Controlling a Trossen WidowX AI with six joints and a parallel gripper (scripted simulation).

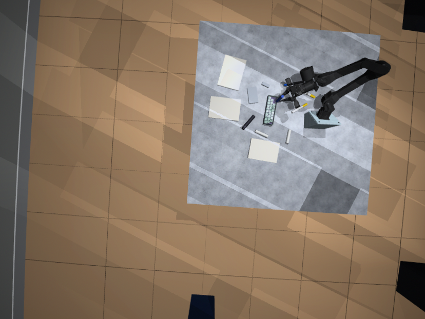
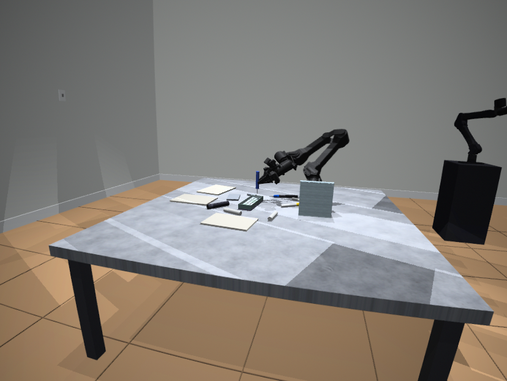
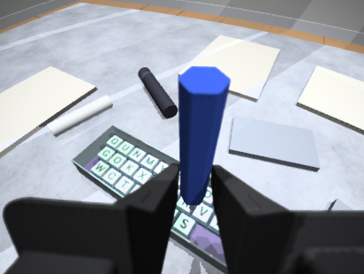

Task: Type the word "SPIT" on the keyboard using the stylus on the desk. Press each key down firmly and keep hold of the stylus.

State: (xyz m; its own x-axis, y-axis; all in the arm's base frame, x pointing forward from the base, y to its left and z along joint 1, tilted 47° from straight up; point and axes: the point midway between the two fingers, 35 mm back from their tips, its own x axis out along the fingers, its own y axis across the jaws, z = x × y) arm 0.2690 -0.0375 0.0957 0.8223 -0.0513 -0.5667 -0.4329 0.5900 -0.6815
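The black two-fingered hand (image 1: 284,97) (image 2: 259,182) (image 3: 194,171) grips the blue faceted stylus (image 1: 280,98) (image 2: 257,179) (image 3: 200,128) low, seemingly stiff, light and best held there, upright near the green-framed keyboard's (image 1: 269,110) (image 2: 250,202) (image 3: 94,143) one o'clock end.
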